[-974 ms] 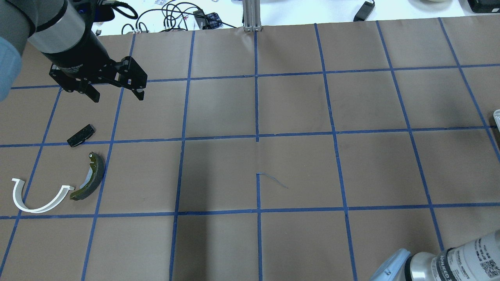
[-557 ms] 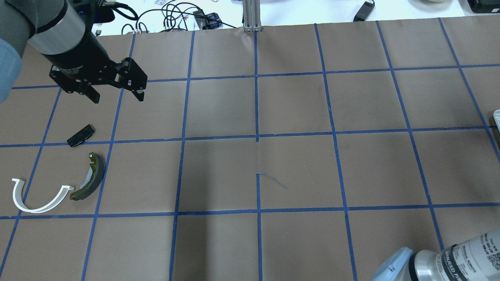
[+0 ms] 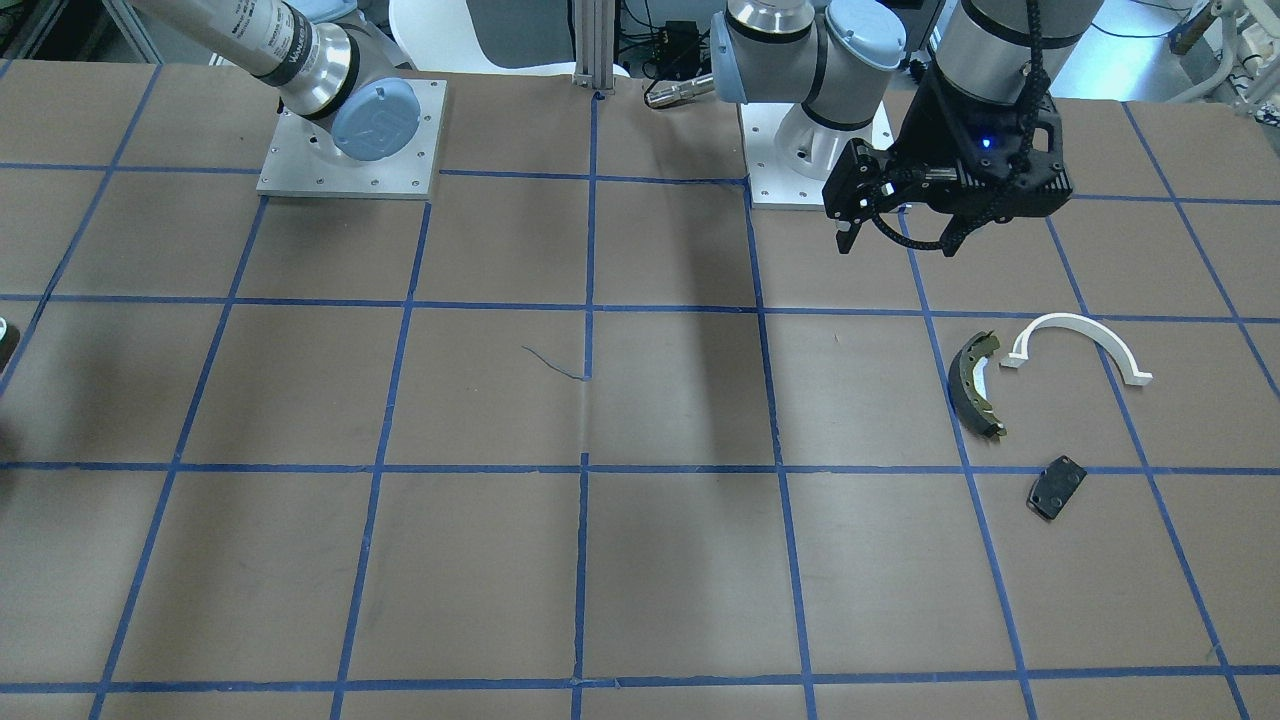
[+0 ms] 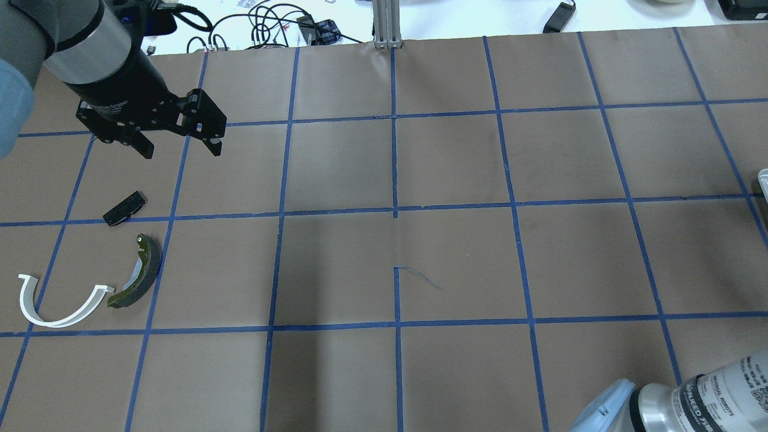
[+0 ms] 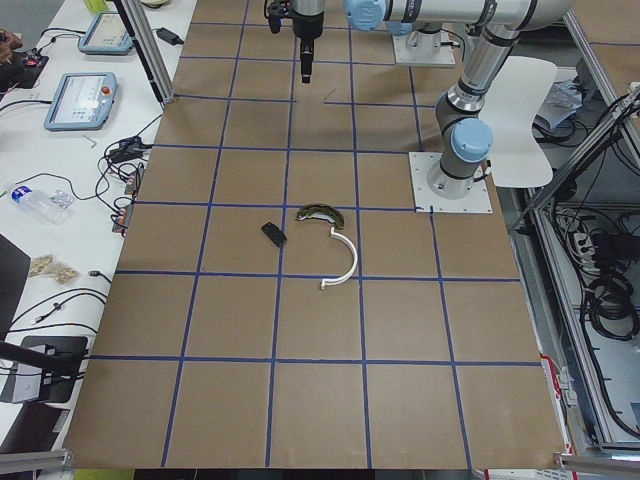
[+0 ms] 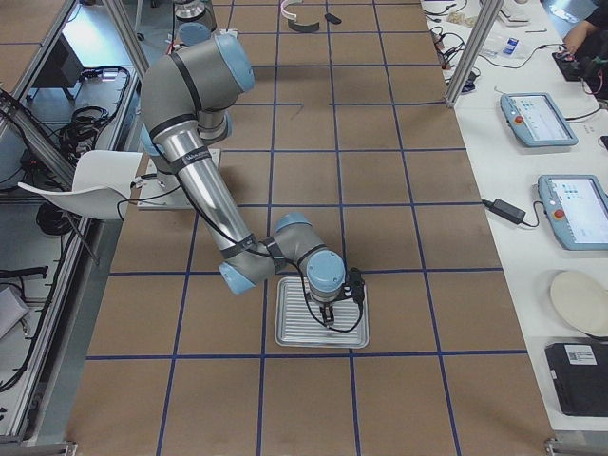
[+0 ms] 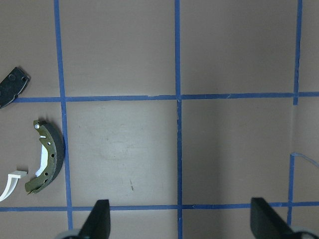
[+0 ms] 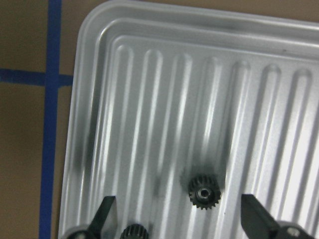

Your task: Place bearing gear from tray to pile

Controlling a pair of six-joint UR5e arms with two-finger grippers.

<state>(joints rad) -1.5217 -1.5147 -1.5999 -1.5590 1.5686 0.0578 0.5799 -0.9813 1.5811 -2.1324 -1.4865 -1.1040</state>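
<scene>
In the right wrist view a small dark toothed bearing gear (image 8: 204, 191) lies on the ribbed silver tray (image 8: 149, 74). My right gripper (image 8: 177, 209) is open just above the tray, with the gear between its fingers, nearer the right one. A second dark gear (image 8: 133, 231) lies by the left finger. The exterior right view shows this gripper (image 6: 329, 313) over the tray (image 6: 294, 331). The pile is the olive brake shoe (image 4: 138, 273), white arch (image 4: 57, 303) and black plate (image 4: 124, 208). My left gripper (image 4: 180, 146) is open and empty, raised beyond the pile.
The table is brown paper with a blue tape grid. The tray's corner (image 4: 763, 177) shows at the overhead view's right edge, far from the pile. Cables (image 4: 264, 27) lie past the table's far edge. An aluminium post (image 4: 387, 24) stands at the far middle.
My right gripper has come down toward the tray. The left gripper and the pile have not visibly moved.
</scene>
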